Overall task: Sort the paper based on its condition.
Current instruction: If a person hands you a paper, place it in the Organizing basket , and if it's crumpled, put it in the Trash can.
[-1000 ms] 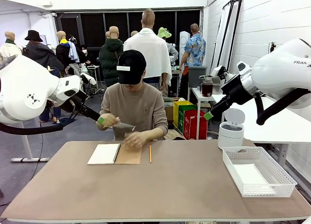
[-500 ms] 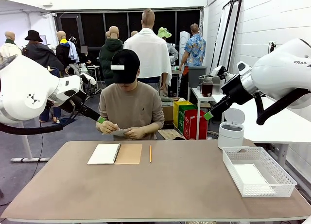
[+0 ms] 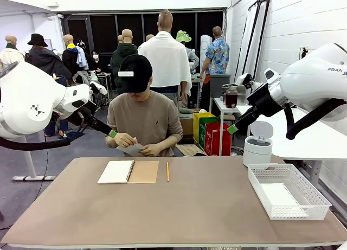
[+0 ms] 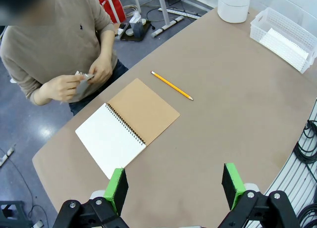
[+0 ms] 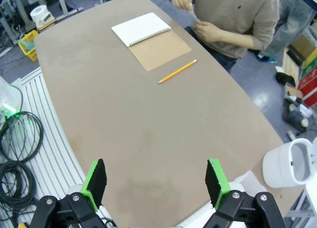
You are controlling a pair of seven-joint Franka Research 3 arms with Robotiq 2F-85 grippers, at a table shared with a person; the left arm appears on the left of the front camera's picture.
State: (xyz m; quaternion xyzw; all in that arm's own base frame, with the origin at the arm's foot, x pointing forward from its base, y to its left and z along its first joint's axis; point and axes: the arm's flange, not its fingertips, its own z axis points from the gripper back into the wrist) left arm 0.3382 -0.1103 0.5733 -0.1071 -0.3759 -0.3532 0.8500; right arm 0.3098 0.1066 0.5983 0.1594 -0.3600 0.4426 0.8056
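Brown table (image 3: 179, 206); at its eleven o'clock edge the person's hands (image 3: 126, 140) hold the paper (image 3: 134, 149); left gripper (image 4: 174, 174) and right gripper (image 5: 155, 168) hover, fingers wide apart, empty.

Under the left gripper (image 4: 175, 187) the table (image 4: 237, 119) is bare; just ahead, the notebook (image 4: 128, 128) and the pencil (image 4: 172, 85) lie in the way. Ahead of the right gripper (image 5: 155, 181) there is wide bare table.

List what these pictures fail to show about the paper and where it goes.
- Front view: the paper in the person's hands is small and half covered by fingers, so its condition is unclear.
- Front view: the sheet in the basket sits behind mesh; one or several, unclear.
- Front view: white bin, inside hidden by its wall.
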